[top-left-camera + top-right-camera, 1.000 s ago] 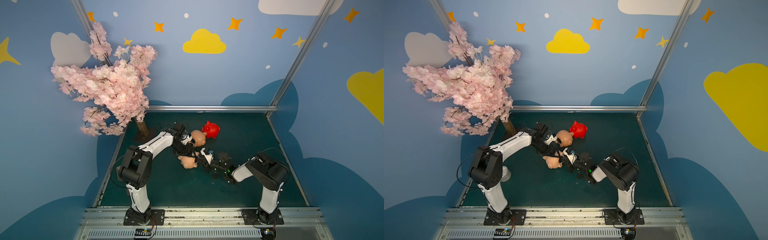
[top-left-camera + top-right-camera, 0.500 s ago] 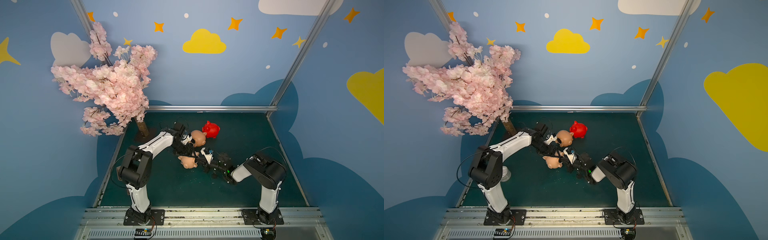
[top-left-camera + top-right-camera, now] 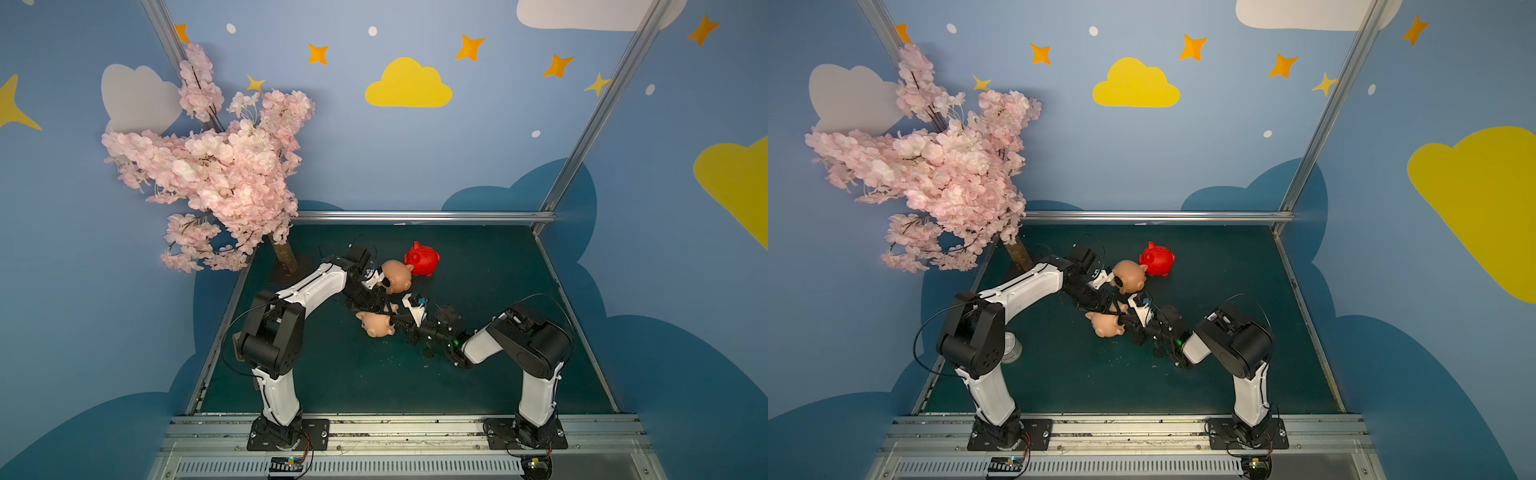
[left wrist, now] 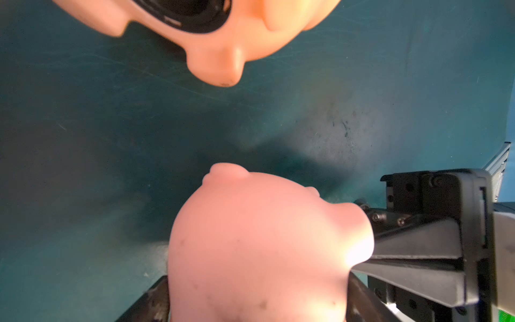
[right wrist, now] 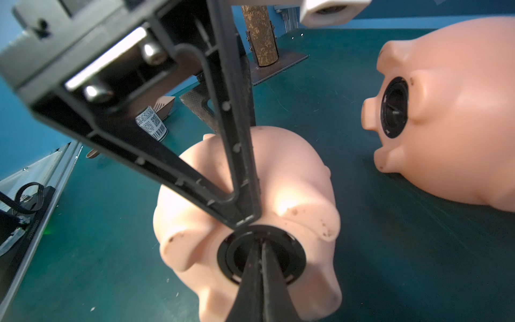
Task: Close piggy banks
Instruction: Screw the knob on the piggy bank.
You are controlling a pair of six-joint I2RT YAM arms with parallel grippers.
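Progress midway: left tool point(image 4: 256, 281) clamps near tan pig point(image 5: 295, 172) at centre of the surface point(image 3: 332, 374), right tool point(image 5: 260, 246), tips together, sits in its belly plug point(image 5: 230, 252); far tan pig point(image 5: 459, 111) looks plugged, underside of red pig point(image 3: 424, 259) hidden

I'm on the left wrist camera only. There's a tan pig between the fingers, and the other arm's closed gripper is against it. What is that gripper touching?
Observer: The right gripper is shut, with its tips in the middle of the black plug that sits in the belly hole of the near tan piggy bank.
Operator: Is the tan pig ahead of me plugged?
Observer: The far tan piggy bank lies on its side with a second plug in its belly hole.
Operator: Is there a third pig?
Observer: Yes, a red piggy bank sits beside the far tan one, nearer the back wall. Its underside is hidden.
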